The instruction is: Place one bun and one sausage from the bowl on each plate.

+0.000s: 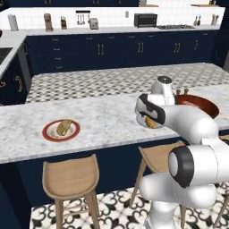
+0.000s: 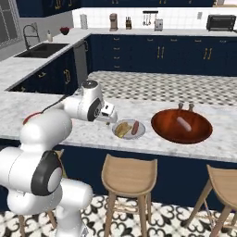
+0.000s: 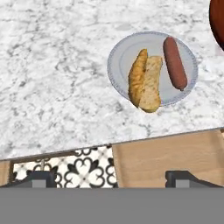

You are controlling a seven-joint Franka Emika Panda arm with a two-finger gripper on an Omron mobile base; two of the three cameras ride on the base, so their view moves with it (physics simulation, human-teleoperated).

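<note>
The grey plate (image 3: pixel 122 57) lies on the marble counter and carries a split bun (image 3: pixel 145 81) and a sausage (image 3: pixel 175 62) side by side. My gripper (image 3: pixel 111 179) hovers open and empty above the counter's front edge, short of this plate. From the right base view, the gripper (image 2: pixel 110 119) is just left of the grey plate (image 2: pixel 128 136). To the right, the dark orange-red bowl (image 2: pixel 162 122) holds one sausage (image 2: pixel 183 123). Far to the left, the red-rimmed plate (image 1: pixel 47 134) holds a bun (image 1: pixel 64 127). My arm hides most of the grey plate in the left base view.
Wooden stools (image 2: pixel 129 176) stand under the counter's front edge, one (image 3: pixel 170 155) directly below my hand. Two small shakers (image 2: pixel 185 107) stand behind the bowl. Bare marble stretches between the two plates.
</note>
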